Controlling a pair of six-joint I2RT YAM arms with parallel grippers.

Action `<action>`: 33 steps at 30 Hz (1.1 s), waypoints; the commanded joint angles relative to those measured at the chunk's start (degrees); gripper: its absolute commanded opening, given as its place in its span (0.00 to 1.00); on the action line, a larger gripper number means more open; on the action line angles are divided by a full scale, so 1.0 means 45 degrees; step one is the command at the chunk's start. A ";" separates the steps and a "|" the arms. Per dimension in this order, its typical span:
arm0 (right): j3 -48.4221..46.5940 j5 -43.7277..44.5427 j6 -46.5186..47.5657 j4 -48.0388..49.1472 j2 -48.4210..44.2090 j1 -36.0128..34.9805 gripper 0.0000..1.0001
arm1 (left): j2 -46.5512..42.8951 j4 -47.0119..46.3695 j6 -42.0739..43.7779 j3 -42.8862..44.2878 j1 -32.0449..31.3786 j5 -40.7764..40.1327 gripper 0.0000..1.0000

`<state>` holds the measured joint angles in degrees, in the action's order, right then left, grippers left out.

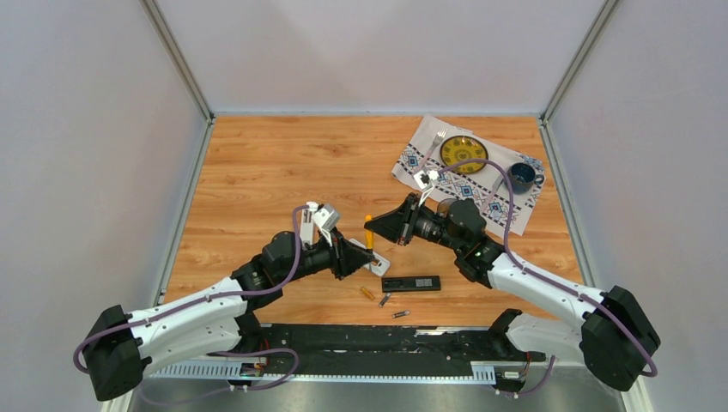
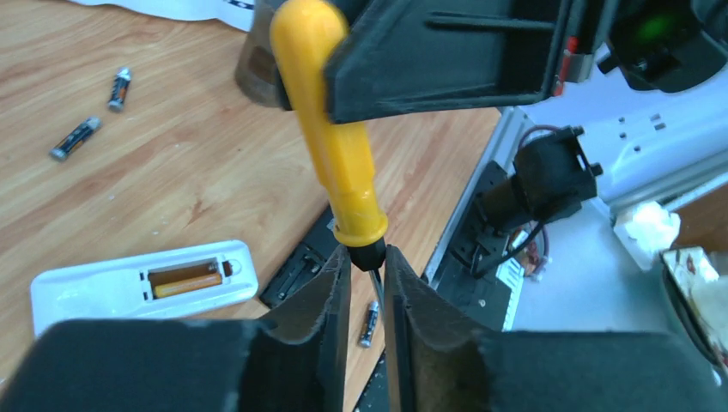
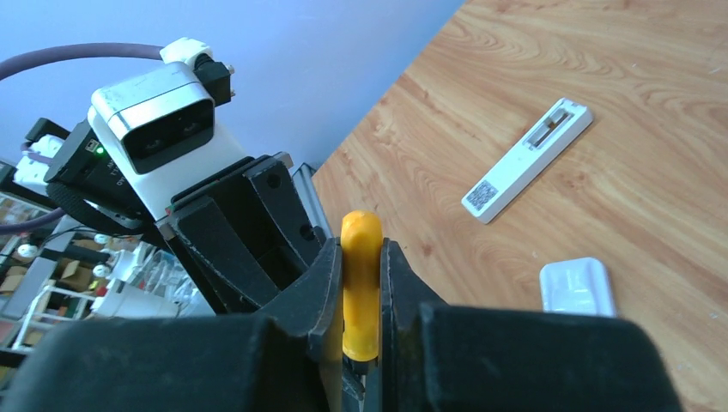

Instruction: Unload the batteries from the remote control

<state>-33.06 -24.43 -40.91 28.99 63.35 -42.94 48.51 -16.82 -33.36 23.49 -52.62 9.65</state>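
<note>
The right gripper (image 3: 360, 249) was clenched on the yellow handle of a screwdriver (image 2: 330, 129). The left gripper (image 2: 367, 257) was clamped on its metal shaft just under the handle. The tool sat over the middle of the tabletop (image 1: 257, 172), toward the near edge. Just beside it the white remote (image 2: 86, 292) lay back-up with its compartment open and one golden-orange battery (image 2: 183, 281) inside. Three loose batteries (image 1: 385, 299) lay closer to the near edge, beside a black remote (image 1: 410, 283).
</note>
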 commanded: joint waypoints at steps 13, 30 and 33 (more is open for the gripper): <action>-0.1655 0.0016 0.0476 -0.2925 -0.1362 -0.0029 0.60 | -0.1443 0.2074 0.1085 0.0776 0.0033 0.0396 0.00; -0.2732 -0.2558 0.0302 -0.3068 -0.1189 0.0694 1.00 | -0.2617 0.6451 0.3409 0.2320 -0.0006 -0.0661 0.00; -0.2945 -0.3905 -0.0109 -0.2479 -0.0409 0.0675 0.99 | -0.2480 0.6569 0.3625 0.2515 -0.0006 -0.0680 0.00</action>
<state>-42.96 -33.93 -39.42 13.69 58.37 -39.92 37.19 11.46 -20.32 31.57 -52.73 7.03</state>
